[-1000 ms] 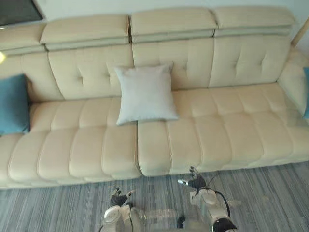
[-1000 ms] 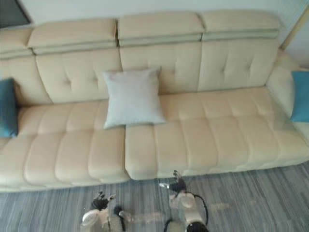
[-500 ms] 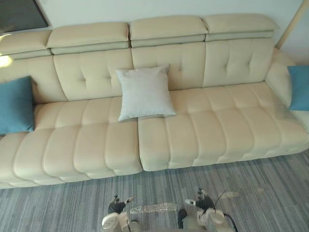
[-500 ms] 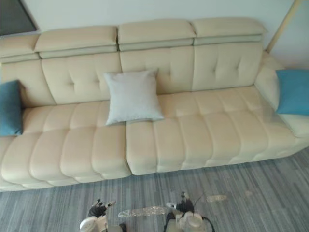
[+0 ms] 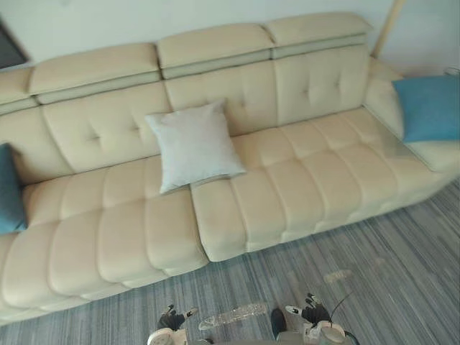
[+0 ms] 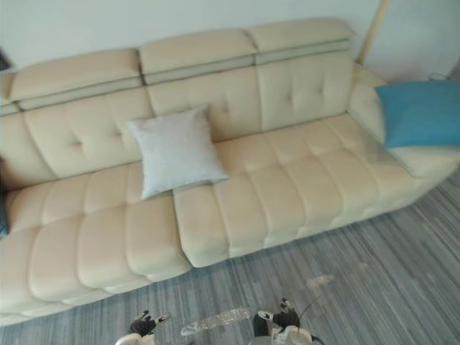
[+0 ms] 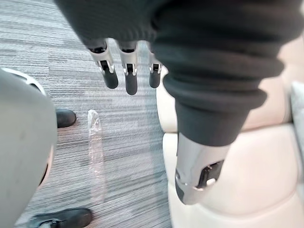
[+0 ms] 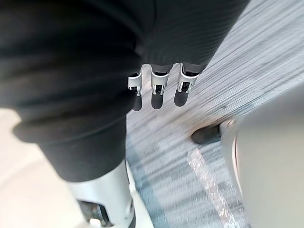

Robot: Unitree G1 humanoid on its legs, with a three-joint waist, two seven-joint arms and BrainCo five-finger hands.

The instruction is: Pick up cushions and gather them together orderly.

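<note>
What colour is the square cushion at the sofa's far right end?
Teal blue, a plain square fabric cushion; clearest in the right eye view.

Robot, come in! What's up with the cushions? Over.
Left hand and right hand open, empty. Grey cushion centred on sofa; left blue cushion, right blue cushion at its ends, ungathered. Nothing blocking.

Both eye views look steeply down from the head at the sofa (image 5: 287, 194) and the floor (image 5: 402, 273) before it, from well back, and they share almost the whole scene. Each wrist view looks from very close along its own hand, the left hand (image 7: 128, 78) and the right hand (image 8: 156, 92), at floor by the sofa's front.
</note>
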